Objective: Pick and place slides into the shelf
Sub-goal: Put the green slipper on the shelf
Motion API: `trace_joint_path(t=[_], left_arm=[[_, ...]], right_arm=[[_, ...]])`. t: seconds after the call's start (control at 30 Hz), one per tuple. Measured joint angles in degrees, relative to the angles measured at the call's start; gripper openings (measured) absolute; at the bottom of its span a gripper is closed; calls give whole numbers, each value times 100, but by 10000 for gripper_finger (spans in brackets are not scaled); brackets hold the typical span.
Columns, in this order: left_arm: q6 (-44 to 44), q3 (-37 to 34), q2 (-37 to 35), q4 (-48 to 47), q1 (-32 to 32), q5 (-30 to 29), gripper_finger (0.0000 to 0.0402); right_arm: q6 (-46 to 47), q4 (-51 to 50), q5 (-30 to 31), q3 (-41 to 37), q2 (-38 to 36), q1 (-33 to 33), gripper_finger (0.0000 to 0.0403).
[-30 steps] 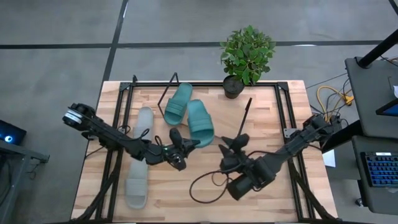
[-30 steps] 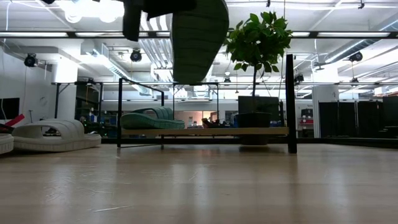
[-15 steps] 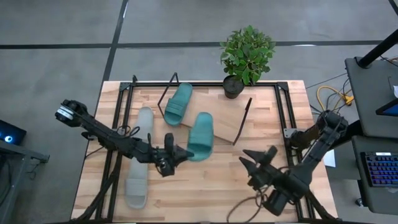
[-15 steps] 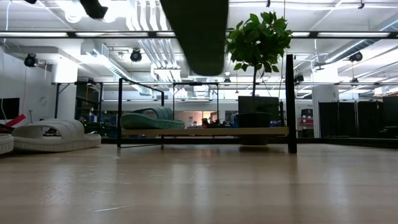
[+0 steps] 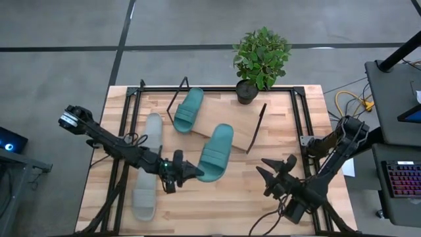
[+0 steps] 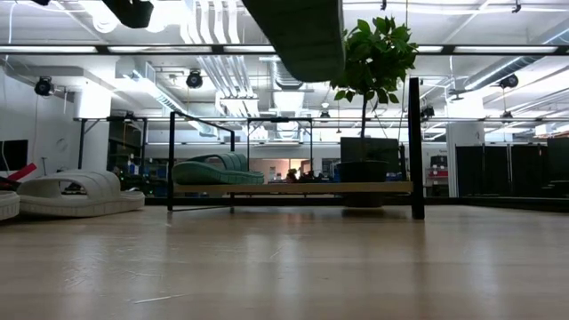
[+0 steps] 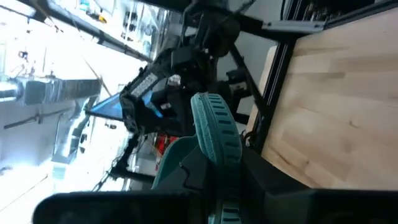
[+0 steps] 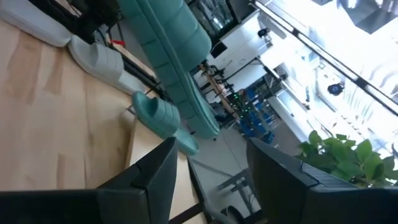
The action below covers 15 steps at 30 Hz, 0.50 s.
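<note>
A ribbed teal foam slide (image 5: 216,152) is held aloft, clamped at its toe end by the left gripper (image 5: 186,172); the right gripper (image 5: 276,172) is held spread, empty, beside the slanted wood shelf (image 5: 227,117).

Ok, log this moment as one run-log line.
left end effector: shut on teal slide, lifted off table | right end effector: open, empty | shelf: one teal slide | grey slides: on table

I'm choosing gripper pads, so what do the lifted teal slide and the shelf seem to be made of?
The teal slide, held up by the left gripper, looks like matte moulded foam or soft rubber: no shine, ribbed strap. The shelf looks like pale unfinished wood with visible grain, with thin black end frames, probably painted metal.
</note>
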Motion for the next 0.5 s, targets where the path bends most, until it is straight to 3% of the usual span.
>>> trace_joint_path(t=[0.13,0.5], left_arm=[[117,22,0,9,-53,388,24],[118,122,4,38,-79,838,24]], right_arm=[[-135,44,-117,-50,0,0,185],[-1825,947,11,236,0,-201,185]])
